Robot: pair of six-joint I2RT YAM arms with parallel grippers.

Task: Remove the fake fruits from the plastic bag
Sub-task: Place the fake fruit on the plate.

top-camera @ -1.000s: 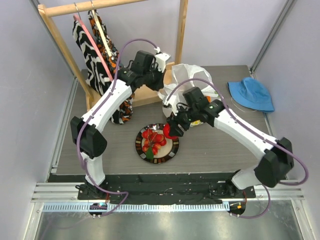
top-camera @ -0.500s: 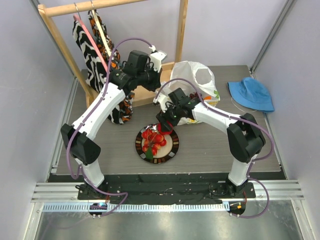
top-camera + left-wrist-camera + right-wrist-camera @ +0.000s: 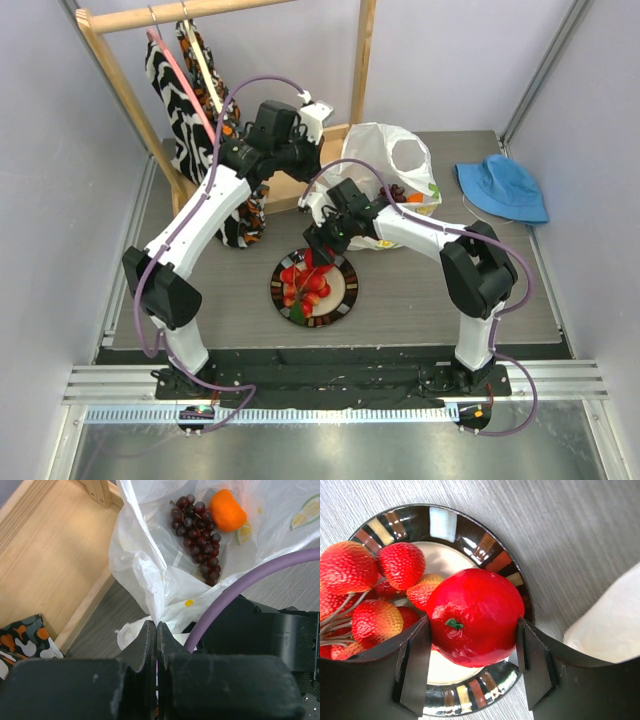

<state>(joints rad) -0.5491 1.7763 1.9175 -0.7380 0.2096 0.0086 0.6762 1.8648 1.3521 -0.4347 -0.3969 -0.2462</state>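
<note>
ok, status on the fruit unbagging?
Left gripper shut on plastic bag edge. Right gripper shut on red apple over plate, berries already there. Grapes and orange in bag. Nothing blocking the drop.

Red apple [image 3: 472,615] beside berries [image 3: 365,595]; grapes [image 3: 197,540], orange [image 3: 227,510] (in bag [image 3: 145,560])

- No words, numbers or brand names can be read in any view.
- The plastic bag [image 3: 145,565] carries only small printed pictures [image 3: 305,516], yellow lemon slices outlined in green, toward 2 o'clock in the left wrist view, too small to show lettering.
</note>
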